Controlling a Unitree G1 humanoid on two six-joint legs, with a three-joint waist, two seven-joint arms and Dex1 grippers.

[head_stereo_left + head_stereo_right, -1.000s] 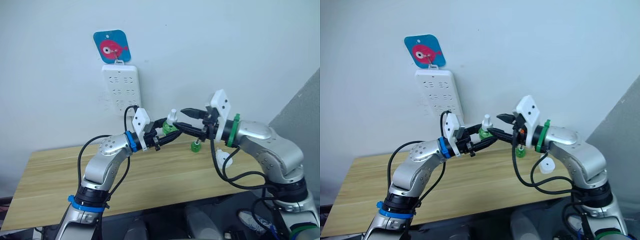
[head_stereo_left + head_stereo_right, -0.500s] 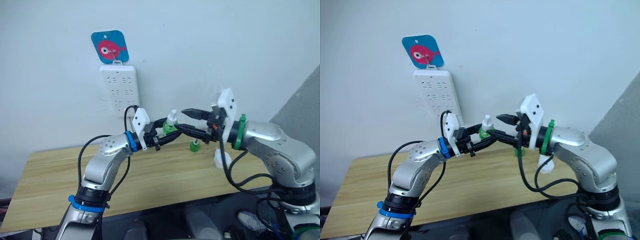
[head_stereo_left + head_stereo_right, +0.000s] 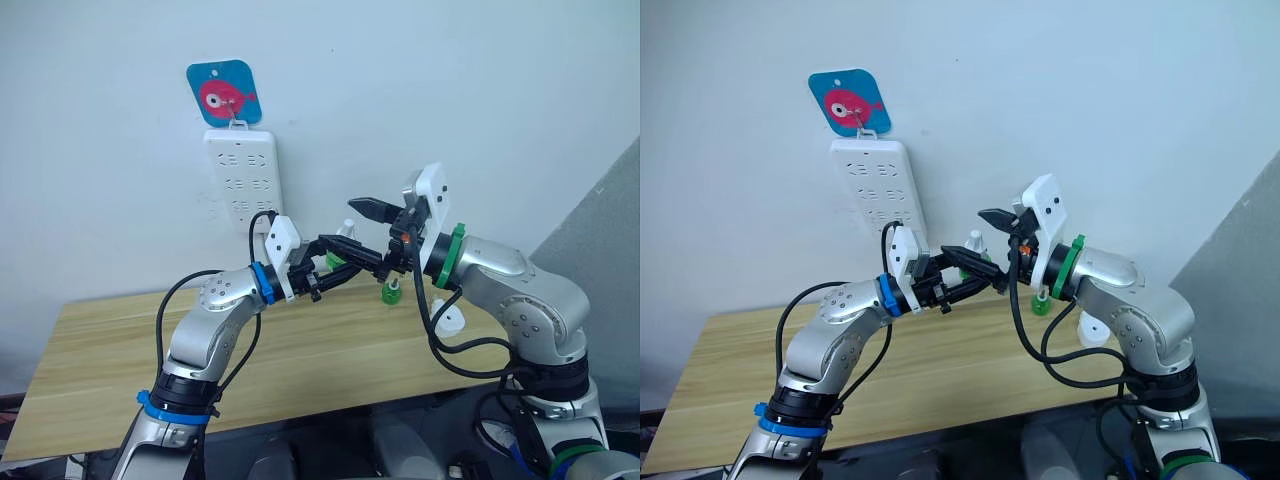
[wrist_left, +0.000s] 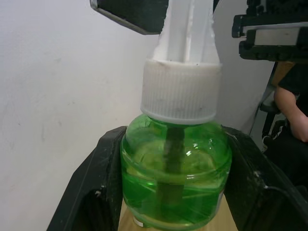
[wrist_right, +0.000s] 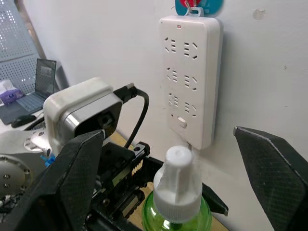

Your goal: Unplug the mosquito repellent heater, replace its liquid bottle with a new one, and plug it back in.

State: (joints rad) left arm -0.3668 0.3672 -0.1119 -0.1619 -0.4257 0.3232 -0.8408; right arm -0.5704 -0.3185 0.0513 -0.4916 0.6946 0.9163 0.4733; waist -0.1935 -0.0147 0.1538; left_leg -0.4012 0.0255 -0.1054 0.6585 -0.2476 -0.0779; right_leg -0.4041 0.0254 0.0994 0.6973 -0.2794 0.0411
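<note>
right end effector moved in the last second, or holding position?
Yes. The right end effector, fingers open, has moved to the robot's left and slightly up: against the power strip it now brackets the capped green bottle held by the left end effector.

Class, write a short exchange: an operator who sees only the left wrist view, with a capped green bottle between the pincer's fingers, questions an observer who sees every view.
Operator: Where is the right pincer?
Observer: The right pincer is open, one finger on each side of the bottle's white cap, not touching it.
Operator: Is there another bottle?
Observer: Yes, a second bottle, also green, stands on the table.
</note>
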